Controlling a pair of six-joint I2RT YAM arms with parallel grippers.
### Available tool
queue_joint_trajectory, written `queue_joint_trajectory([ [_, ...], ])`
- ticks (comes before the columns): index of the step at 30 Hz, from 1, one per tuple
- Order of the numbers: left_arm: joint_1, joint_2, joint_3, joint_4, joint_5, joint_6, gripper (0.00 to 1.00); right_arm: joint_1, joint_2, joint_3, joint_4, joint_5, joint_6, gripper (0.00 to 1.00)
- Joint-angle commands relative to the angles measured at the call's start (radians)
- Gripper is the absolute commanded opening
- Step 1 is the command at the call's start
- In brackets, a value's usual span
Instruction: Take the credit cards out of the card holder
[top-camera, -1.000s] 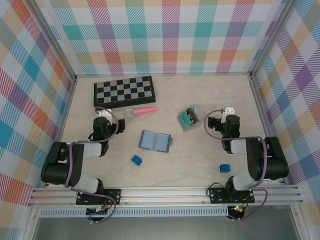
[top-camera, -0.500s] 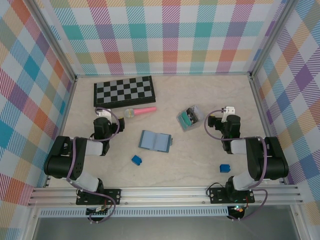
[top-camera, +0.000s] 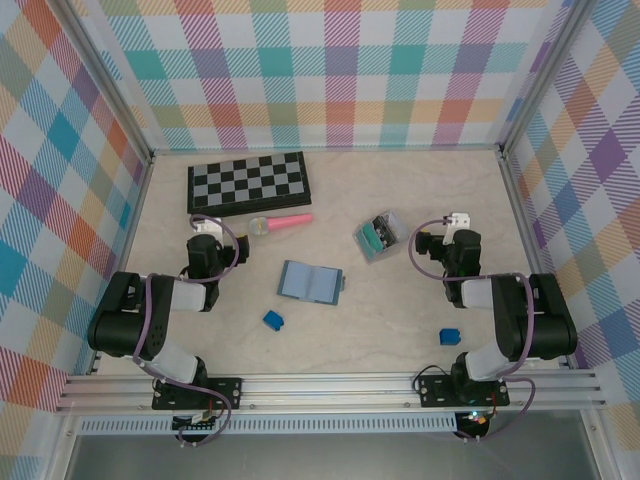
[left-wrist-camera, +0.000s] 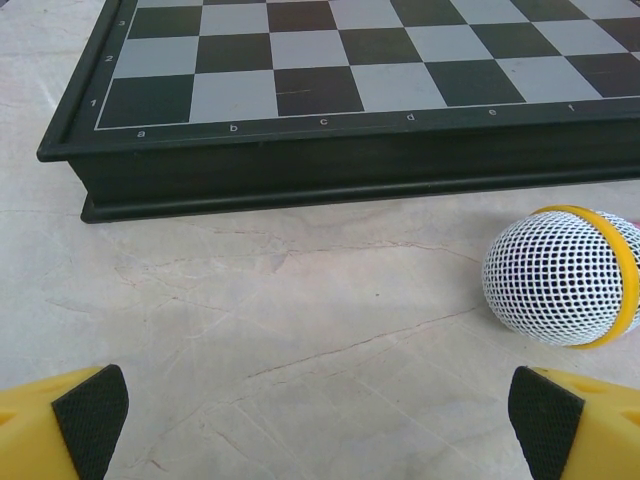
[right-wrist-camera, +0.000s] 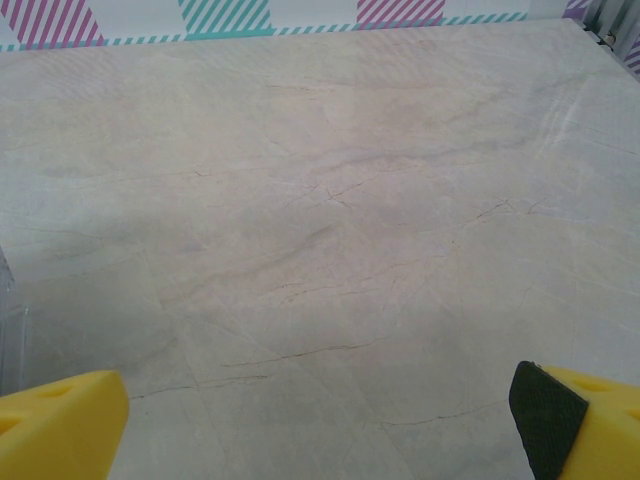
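So both arms sit folded low by their bases, left gripper (top-camera: 205, 228) and right gripper (top-camera: 455, 222) each with jaws spread wide. Card holder (top-camera: 310, 282) lies open mid-table, well apart from both. Chessboard (left-wrist-camera: 350, 60) and a mic (left-wrist-camera: 560, 290) sit ahead of the left one; the board's edge reads a–f and 1–3.

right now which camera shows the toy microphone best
The top external view: the whole microphone lies near the chessboard, pink handle and pale head both visible. The left wrist view shows its white mesh head with a yellow band up close, but cuts off the handle.
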Motion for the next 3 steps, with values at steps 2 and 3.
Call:
queue_joint_trajectory([
  [2,0.013,0.008,0.023,0.006,-0.006,-0.014,1.0,-0.009,0.007,0.011,0.031,-0.038,0.004,1.0],
  [3,0.013,0.008,0.023,0.004,-0.006,-0.014,1.0,-0.008,0.003,0.004,0.041,-0.107,-0.025,1.0],
])
